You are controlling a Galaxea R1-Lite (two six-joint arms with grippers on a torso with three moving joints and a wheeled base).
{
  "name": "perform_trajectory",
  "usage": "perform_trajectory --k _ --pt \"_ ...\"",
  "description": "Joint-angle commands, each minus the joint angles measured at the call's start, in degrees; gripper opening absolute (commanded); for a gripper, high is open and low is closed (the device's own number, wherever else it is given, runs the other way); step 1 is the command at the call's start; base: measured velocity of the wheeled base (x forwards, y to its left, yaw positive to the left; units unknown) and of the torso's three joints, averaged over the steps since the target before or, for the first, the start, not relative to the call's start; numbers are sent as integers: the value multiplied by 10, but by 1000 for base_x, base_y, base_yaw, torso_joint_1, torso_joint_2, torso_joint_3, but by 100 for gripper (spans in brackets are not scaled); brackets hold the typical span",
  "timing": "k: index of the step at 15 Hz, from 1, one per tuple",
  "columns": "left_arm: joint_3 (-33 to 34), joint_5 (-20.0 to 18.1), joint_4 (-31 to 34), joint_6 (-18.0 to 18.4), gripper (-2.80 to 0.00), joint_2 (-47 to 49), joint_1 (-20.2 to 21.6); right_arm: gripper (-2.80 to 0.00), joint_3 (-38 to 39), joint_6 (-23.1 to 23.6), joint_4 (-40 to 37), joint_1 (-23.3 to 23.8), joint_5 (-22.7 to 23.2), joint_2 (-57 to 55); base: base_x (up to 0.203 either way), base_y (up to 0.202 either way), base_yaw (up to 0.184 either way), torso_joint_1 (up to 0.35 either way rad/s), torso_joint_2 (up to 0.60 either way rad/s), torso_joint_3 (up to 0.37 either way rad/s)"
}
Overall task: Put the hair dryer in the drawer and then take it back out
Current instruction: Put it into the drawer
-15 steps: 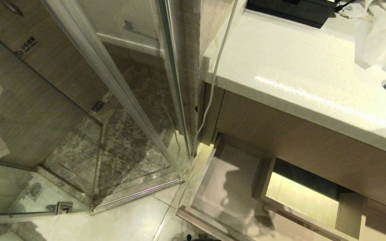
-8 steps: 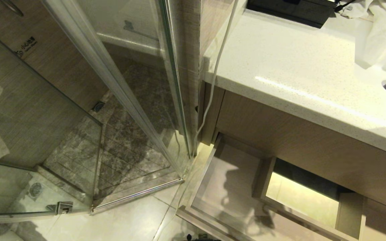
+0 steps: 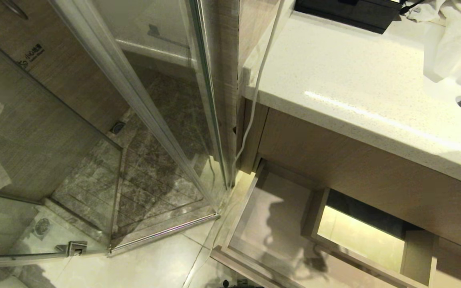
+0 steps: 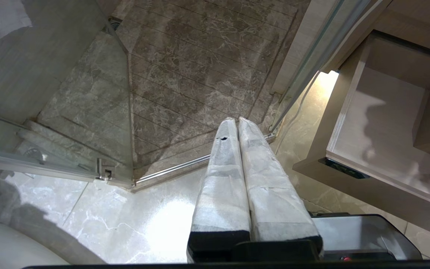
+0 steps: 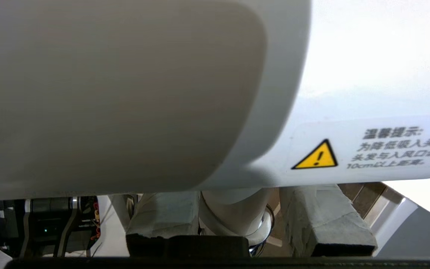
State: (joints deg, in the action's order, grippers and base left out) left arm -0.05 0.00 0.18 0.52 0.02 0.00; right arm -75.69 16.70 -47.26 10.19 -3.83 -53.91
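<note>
The right gripper (image 5: 233,220) is partly closed around the slim handle of the hair dryer (image 5: 144,93), one padded finger (image 5: 162,213) on each side of the white handle, pressing on it. The dryer's fat white barrel fills nearly all of the right wrist view, with a yellow warning triangle (image 5: 315,156) on a label on its side. Neither this gripper nor the dryer shows in the head view, so where the dryer hangs relative to the drawer cannot be told.

The left gripper (image 4: 237,123) has its two wrapped fingers pressed together, holding nothing, pointing down over the pale floor tiles (image 4: 144,224) near the shower threshold.

In the head view the drawer (image 3: 262,236) stands pulled out at about five o'clock, under the wood cabinet front (image 3: 354,176). Its light floor is bare on the left part, with a shadow across it. A boxed cut-out (image 3: 358,236) rises in its rear middle at about four o'clock, walling off part of the room inside. The drawer's left side wall runs close to the glass shower door (image 3: 142,120), whose lower corner sits at about six o'clock.

The white counter (image 3: 354,92) spreads from one to three o'clock, its front edge overhanging the drawer's rear. A thin white cable (image 3: 254,92) drops along the counter's left end. A black box (image 3: 346,12) sits at the counter's far edge at one o'clock, a white towel (image 3: 454,44) beside it at two o'clock.
</note>
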Motion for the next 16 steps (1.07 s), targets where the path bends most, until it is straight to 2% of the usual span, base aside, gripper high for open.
perform_trajectory --k 1,4,11,16 --pt "0 0 0 0 -280 0 0 -280 2 0 4 1 0 0 0 0 0 0 0 0" --pt "0 0 0 0 -280 0 0 -280 0 -1 3 2 0 1 -2 3 20 1 2 2" --pt "0 0 0 0 -280 0 0 -280 0 1 2 2 0 3 -1 -5 132 1 1 2" --pt "0 0 0 0 -280 0 0 -280 -1 1 5 2 0 6 0 0 0 0 0 0"
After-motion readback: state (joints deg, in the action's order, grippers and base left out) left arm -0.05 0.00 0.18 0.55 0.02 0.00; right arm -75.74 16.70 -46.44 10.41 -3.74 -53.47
